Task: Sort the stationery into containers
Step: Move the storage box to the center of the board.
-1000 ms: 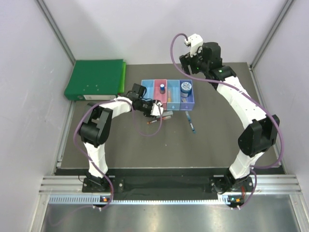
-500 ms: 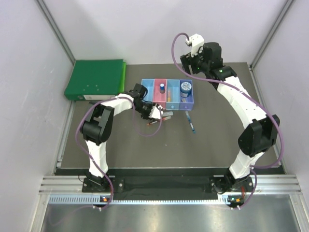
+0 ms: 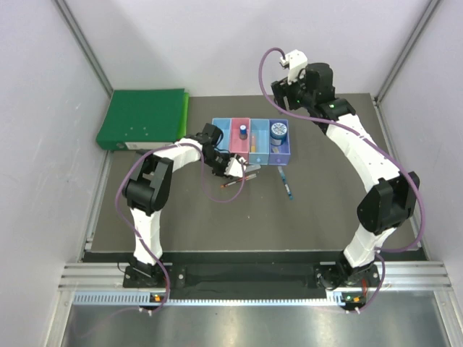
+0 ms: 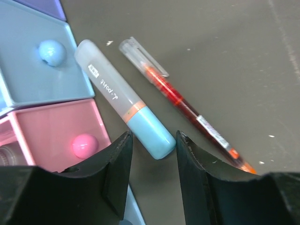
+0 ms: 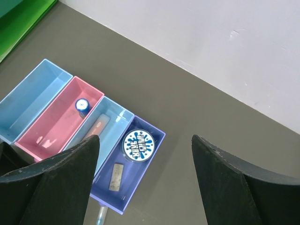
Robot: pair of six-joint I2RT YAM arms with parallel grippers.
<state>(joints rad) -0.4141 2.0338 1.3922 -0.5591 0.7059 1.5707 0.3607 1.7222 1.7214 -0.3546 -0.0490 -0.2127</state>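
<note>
Risk: my left gripper (image 4: 153, 138), jaws apart and empty, brackets only the blue-capped marker (image 4: 117, 98) tip; closing there could squirt it against the red pen (image 4: 183, 101).

This is a robotics lab test cell. Plain pale panels (image 3: 43, 108) wall in the table on the left, right and far sides, held by bare aluminium struts (image 3: 83, 45). A dark mat (image 3: 311, 217) covers the worktop. At the near edge a slotted aluminium rail (image 3: 246, 275) carries two white robot arms (image 3: 362, 155), with purple cables (image 3: 261, 72) looped along them. The props are few: a green binder (image 3: 145, 116) and a row of small coloured containers (image 3: 221, 130).
</note>
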